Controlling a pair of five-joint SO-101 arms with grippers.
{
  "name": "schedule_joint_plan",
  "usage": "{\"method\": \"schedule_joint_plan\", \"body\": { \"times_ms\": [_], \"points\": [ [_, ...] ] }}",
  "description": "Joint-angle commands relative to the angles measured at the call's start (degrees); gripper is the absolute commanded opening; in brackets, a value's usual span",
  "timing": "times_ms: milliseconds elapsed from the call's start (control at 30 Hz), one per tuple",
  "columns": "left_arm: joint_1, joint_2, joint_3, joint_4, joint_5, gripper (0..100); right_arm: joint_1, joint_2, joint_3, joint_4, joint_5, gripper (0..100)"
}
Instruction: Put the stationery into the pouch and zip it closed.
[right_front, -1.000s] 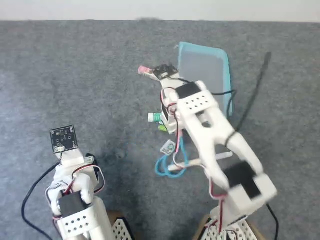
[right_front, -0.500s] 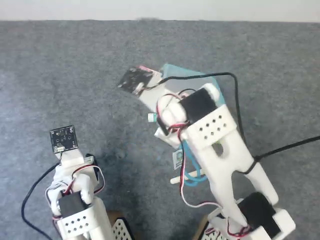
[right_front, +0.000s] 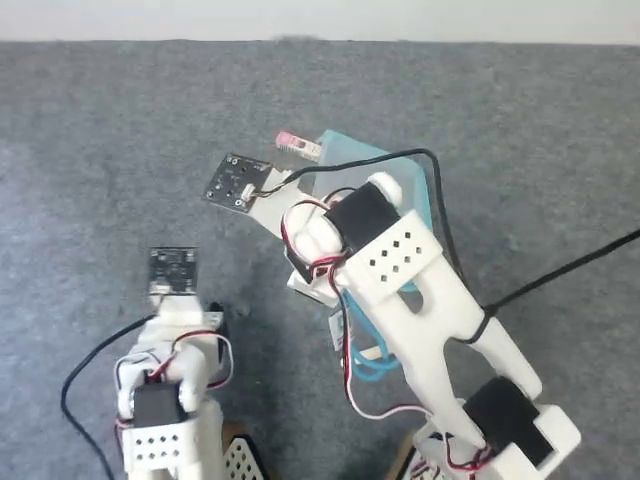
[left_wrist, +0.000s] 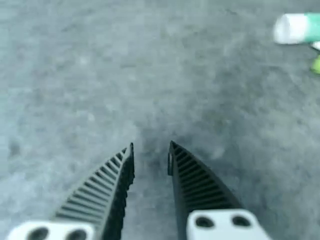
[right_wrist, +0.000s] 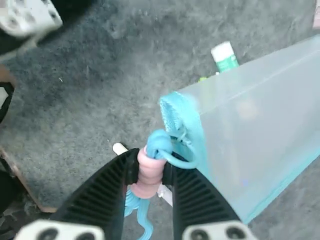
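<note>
We log: R claw pinching pink pull of pouch; L claw narrowly spread, empty, above surface; glue stick lying apart.

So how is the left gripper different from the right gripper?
The left gripper has its fingers apart and holds nothing; the right gripper has its fingers shut on a pink piece hanging on a blue cord. The left gripper points at grey carpet; the right gripper is at the corner of the pouch. Both have black ridged fingers.
</note>
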Motion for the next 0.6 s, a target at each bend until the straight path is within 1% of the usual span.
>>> {"method": "schedule_joint_plan", "body": {
  "times_ms": [0, 67, 167, 233, 300, 367, 433, 500, 567],
  "points": [
    [1.9, -1.4, -0.5, -3.1, 0.0, 11, -2.5, -0.6, -2.9, -2.1, -1.1, 0.7],
    [-0.6, -1.4, -0.5, -6.6, -4.0, 11, -3.6, -0.6, -2.9, -2.6, -1.1, 0.7],
    [-4.8, -1.4, -0.9, -18.2, -12.4, 11, -3.8, -0.6, -2.7, -4.0, -1.8, 0.7],
    [-7.4, -1.4, -3.4, -23.6, -12.5, 11, -3.7, -0.6, -2.7, -5.0, -2.9, 0.7],
    [-9.5, -1.4, -9.2, -23.1, -11.0, 11, -3.7, -0.6, -2.7, -5.3, -2.9, 0.7],
    [-10.2, -1.3, -16.7, -18.6, -8.0, 11, -3.8, -0.6, -2.7, -5.4, -2.8, 0.7],
    [-9.9, -0.6, -24.1, -14.5, -7.0, 11, -3.7, -0.6, -2.7, -5.4, -3.1, 0.7],
    [-8.4, 3.3, -30.9, -12.0, -6.9, 14, -3.6, -0.6, -2.7, -5.4, -3.2, 0.7],
    [-6.9, 11.0, -37.0, -9.9, -6.8, 19, -3.6, -0.6, -2.7, -5.3, -3.2, 0.7]
  ]
}}
